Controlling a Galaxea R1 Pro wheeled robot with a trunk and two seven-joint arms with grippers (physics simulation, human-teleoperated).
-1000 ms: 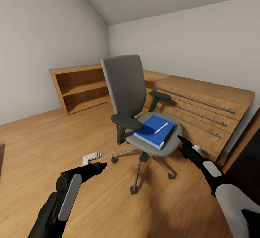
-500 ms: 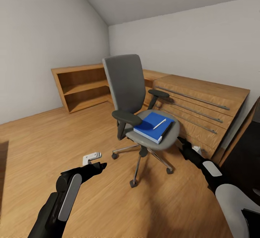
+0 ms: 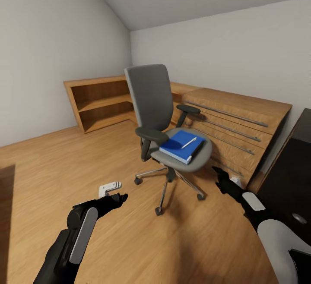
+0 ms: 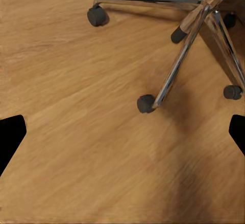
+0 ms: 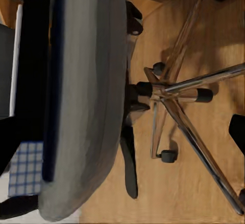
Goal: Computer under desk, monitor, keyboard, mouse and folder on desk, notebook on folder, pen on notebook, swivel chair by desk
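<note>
Sloped white ceiling and light wood floor (image 3: 52, 163) fill my head view, with a low wooden shelf unit (image 3: 101, 102) against the far wall and a wooden chest with bar handles (image 3: 235, 130) along the right wall. At the right edge I see a black drawer front with a round knob (image 3: 299, 218), part of the desk (image 3: 285, 176).

Swivel chair (image 3: 166, 115) stands mid-room, just in front of the chest, apart from the desk. On its seat lies the blue folder (image 3: 179, 145), something dark under its right edge that I cannot identify, and the white pen (image 3: 188, 142) on top.

Left wrist view gives me what the head view does not: the chrome base legs (image 4: 178, 65) and black castors (image 4: 146, 103) up close on bare floor. Right wrist view shows the chair from the side and below, seat underside (image 5: 87, 96), centre column hub and star base (image 5: 173, 93).

A small pale bracket-like piece is part of my left gripper (image 3: 117, 198).

Left gripper hovers over the floor, empty; its fingertips sit at opposite edges of its wrist view, so spread apart. Right gripper (image 3: 220, 177) points at the chair base, holding nothing; fingers look parted in its wrist view.

No writing or brand readable anywhere.
</note>
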